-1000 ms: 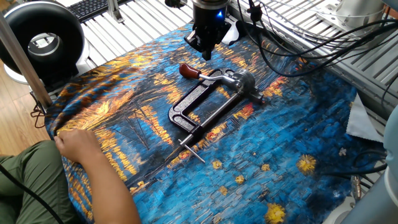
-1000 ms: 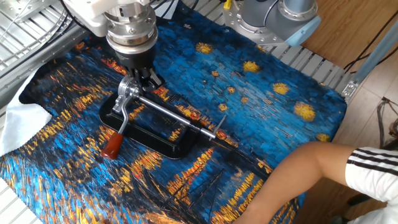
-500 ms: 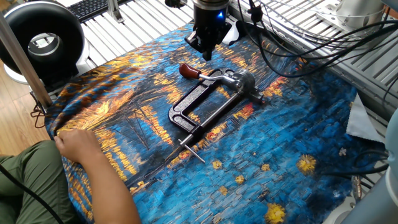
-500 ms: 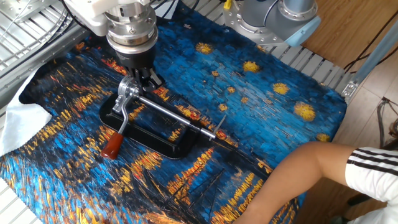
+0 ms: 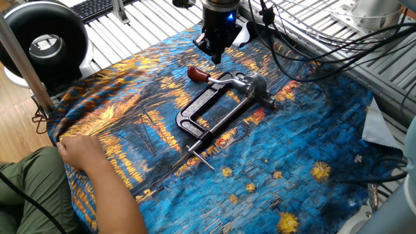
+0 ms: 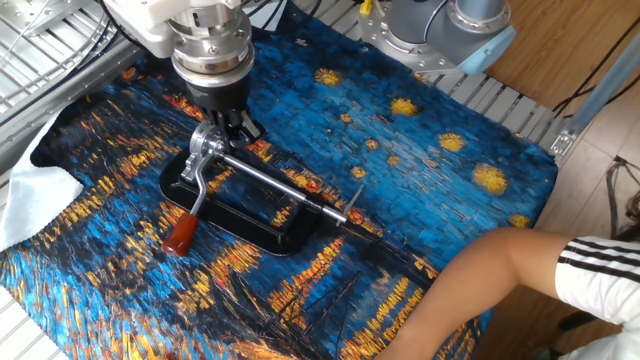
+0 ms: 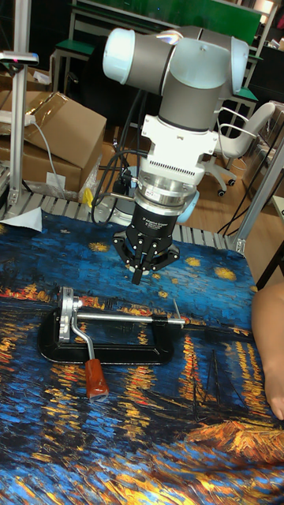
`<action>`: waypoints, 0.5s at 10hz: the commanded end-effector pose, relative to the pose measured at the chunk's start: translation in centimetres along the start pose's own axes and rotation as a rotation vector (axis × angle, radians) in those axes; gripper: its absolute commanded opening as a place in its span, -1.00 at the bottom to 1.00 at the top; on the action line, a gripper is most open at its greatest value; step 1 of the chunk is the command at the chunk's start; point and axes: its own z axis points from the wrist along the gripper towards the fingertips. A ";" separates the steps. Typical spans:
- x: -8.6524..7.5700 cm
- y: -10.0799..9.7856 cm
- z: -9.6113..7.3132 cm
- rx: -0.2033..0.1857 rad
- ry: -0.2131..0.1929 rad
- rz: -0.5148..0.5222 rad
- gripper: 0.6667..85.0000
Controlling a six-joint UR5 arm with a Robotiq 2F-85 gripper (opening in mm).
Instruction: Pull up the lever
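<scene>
Flat on the cloth (image 5: 312, 136) lies the clamp (image 5: 214, 112), seen from one fixed view; the lever (image 5: 211, 77) lies along the cloth at the clamp's head, its knob (image 5: 194, 73) pointing away from the frame toward the far-left side; the gripper (image 5: 214, 53) hangs just beyond the knob, apart from the clamp, its fingers drawn close together and holding nothing; the rod (image 5: 221, 125) runs down the clamp's open side to a small crossbar; a person's hand (image 5: 81, 151) rests on the cloth's edge, well apart from the clamp.

From the other fixed view the gripper (image 6: 240, 127) sits right behind the clamp's (image 6: 245, 212) head, its dark fingers nearly together, empty; whether it touches the head I cannot tell; the lever (image 6: 195, 195) slants from the head down across the frame, its knob (image 6: 180, 233) resting on the cloth (image 6: 420, 150) just outside the frame.

In the tall fixed view the gripper (image 7: 140, 274) hovers above and behind the clamp (image 7: 102, 347), clear of it, fingertips pinched to a point; the lever (image 7: 85, 347) drops from the clamp's head, knob (image 7: 97, 379) lowest, in front of the frame.
</scene>
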 end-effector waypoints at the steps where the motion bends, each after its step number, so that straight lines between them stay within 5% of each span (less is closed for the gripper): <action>1: -0.8 0.2 -0.1 -0.008 -0.032 -0.066 -0.99; 2: 0.2 0.9 -0.1 -0.038 0.006 -0.047 -0.99; 3: 0.1 0.0 -0.1 -0.004 0.005 -0.045 -0.99; 5: 0.3 0.2 -0.1 -0.011 0.010 -0.027 -0.99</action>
